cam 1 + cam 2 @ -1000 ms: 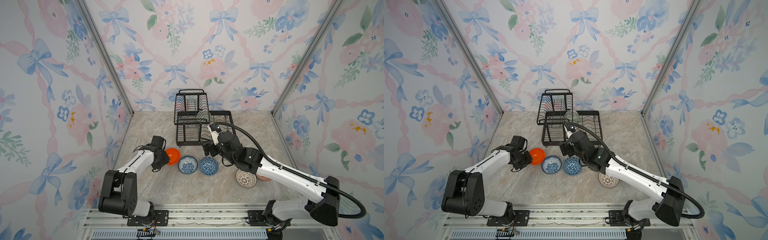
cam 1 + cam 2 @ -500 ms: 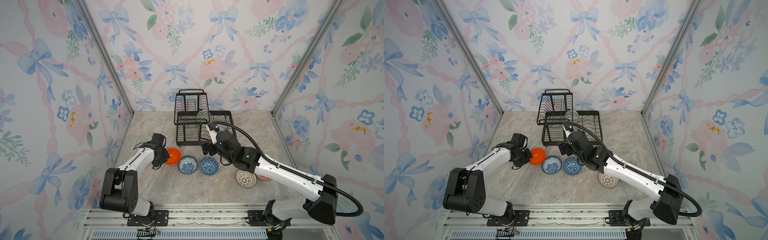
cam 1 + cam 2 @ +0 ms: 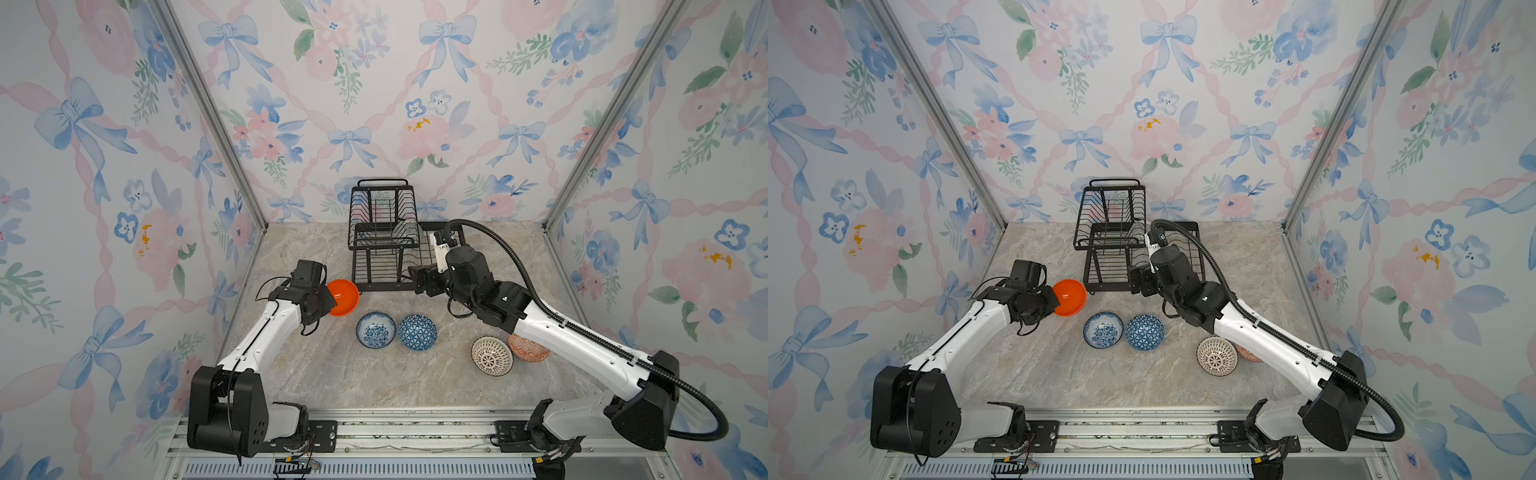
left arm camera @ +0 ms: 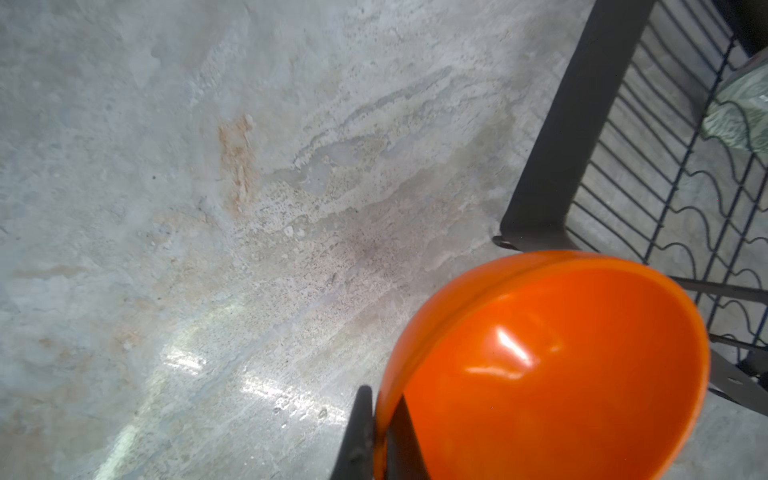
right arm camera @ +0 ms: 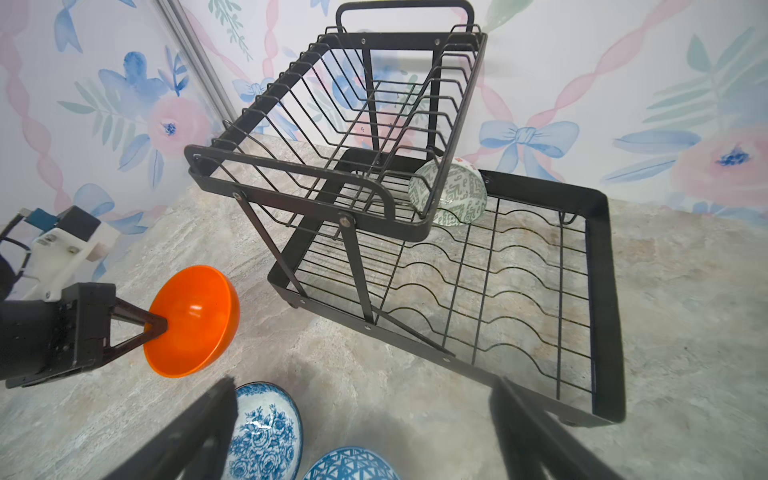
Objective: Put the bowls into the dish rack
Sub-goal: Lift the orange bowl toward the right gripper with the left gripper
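pinching the plain orange bowl (image 5: 191, 320) at one spot on its rim, the left gripper (image 5: 160, 326) is clenched on the thin wall, one finger inside and one outside. the bowl hangs tipped on its side just beside the near corner of the dish rack (image 5: 602, 291), not yet over it. it looks lifted off the tabletop (image 3: 316, 374), though no view shows the gap beneath it plainly.

the main worry is the grip. a smooth, glossy rim held at a single point can let the bowl swivel between the pads or slide out if the arm swings fast. the rack's corner post and the raised upper basket (image 5: 316, 170) stand close to the likely path, so a low or wide carry could clip the wire and twist the bowl free.

inside the lower tray the pale green bowl (image 5: 451, 195) leans in the slots under the basket's far end. a bump to the rack might tip it.

the right gripper (image 5: 363, 399) is released, jaws wide and empty, above the blue-floral bowl (image 3: 375, 329) and the triangle-patterned bowl (image 3: 417, 332), right at the rack's front edge. both arms heading for the same tray could crowd each other there.

the lattice bowl (image 3: 491, 356) and the orange-red bowl (image 3: 530, 348) sit well apart from all this, under the right arm.
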### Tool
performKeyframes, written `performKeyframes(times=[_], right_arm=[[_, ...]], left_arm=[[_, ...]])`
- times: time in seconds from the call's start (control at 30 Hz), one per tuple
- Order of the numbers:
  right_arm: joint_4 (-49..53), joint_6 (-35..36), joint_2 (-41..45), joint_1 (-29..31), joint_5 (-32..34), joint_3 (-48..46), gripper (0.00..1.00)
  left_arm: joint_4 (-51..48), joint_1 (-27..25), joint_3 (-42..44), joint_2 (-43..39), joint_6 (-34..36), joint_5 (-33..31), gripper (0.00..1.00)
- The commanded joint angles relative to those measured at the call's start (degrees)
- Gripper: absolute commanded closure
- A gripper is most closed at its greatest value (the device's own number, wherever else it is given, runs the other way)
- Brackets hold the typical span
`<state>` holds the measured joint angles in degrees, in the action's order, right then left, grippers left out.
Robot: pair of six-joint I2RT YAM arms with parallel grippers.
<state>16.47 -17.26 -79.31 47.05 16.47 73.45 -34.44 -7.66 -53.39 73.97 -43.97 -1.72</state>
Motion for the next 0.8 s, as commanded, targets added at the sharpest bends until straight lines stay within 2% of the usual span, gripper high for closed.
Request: performKeyframes(times=[0.0,0.1,0.27,0.4,0.53,0.63,0.77], right_arm=[[2.2,-3.7,0.8,-1.5,-2.7,4.2,0.03],[1.7,-6.3,0.8,-3.5,-6.3,5.1,0.03],[1.0,-8.4,0.0,-4.8,-8.6,8.5,0.03],[-1.0,-11.9,-1.3,-5.0,-10.6,12.0,0.03],[-0.4,-15.9,-3.8,-5.1,-9.7,18.2,0.03],[0.8,-20.3,-6.4,-5.1,-9.1,25.0,0.03],[3.1,-26.5,-9.9,-5.2,-7.2,33.3,0.03]], left_arm=[[0.0,0.6,-2.6,-4.8,-2.0,-4.3,1.0],[0.0,0.8,-4.1,-8.8,-2.5,-8.0,1.0],[0.2,1.0,-10.0,-12.6,-4.5,-12.9,1.0],[3.3,0.9,-15.7,-12.7,-5.8,-12.8,1.0],[7.3,0.3,-20.3,-11.4,-7.3,-12.4,1.0],[11.2,-2.6,-23.4,-9.7,-6.5,-14.7,1.0],[18.5,-9.3,-25.5,-6.8,-3.2,-20.8,1.0]])
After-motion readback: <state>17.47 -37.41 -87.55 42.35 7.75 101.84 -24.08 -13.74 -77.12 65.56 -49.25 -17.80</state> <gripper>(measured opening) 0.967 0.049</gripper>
